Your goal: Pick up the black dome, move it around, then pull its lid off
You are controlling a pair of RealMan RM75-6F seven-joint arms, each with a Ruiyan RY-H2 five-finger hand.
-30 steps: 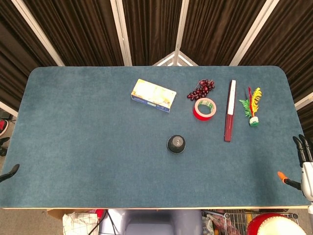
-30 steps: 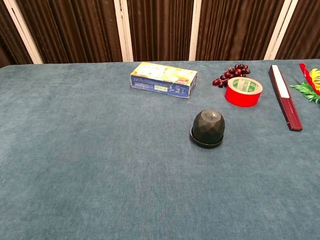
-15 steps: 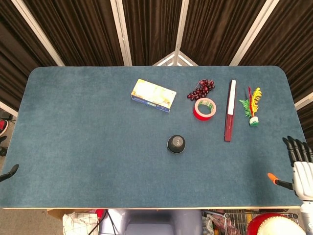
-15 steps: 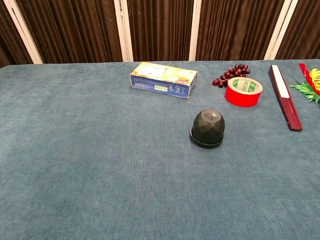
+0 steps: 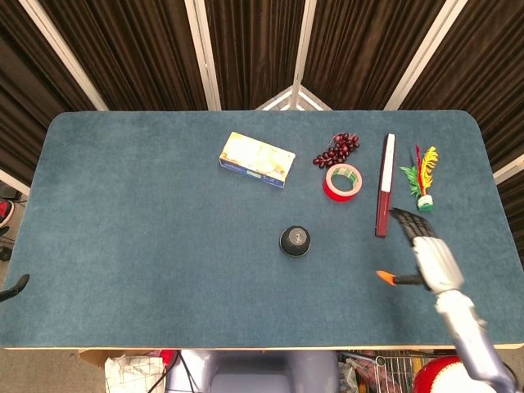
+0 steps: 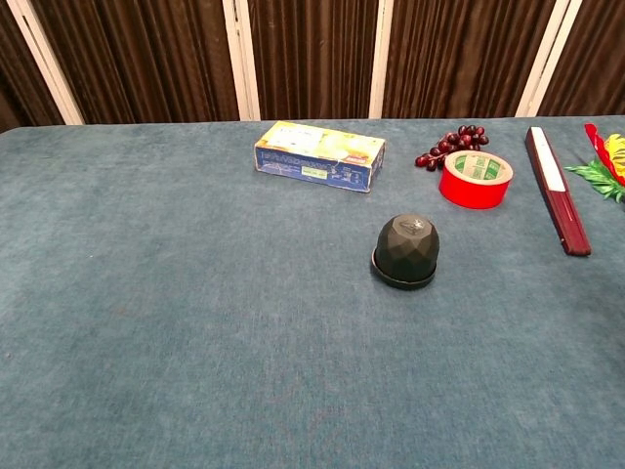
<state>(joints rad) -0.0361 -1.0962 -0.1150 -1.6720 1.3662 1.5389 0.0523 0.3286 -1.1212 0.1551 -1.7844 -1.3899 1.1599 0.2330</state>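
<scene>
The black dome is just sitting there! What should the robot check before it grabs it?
1. Black faceted dome upright on the blue felt table, lid seated on its base: ok.
2. Room around the dome: ok; the red tape roll and the yellow and blue box lie apart from it.
3. Right hand holding nothing, fingers apart: ok.
4. Right hand at the dome: not ok; it is off to the dome's right, near the dark red flat stick.
5. Left hand ready: cannot tell; only a dark tip shows at the table's left edge.
</scene>
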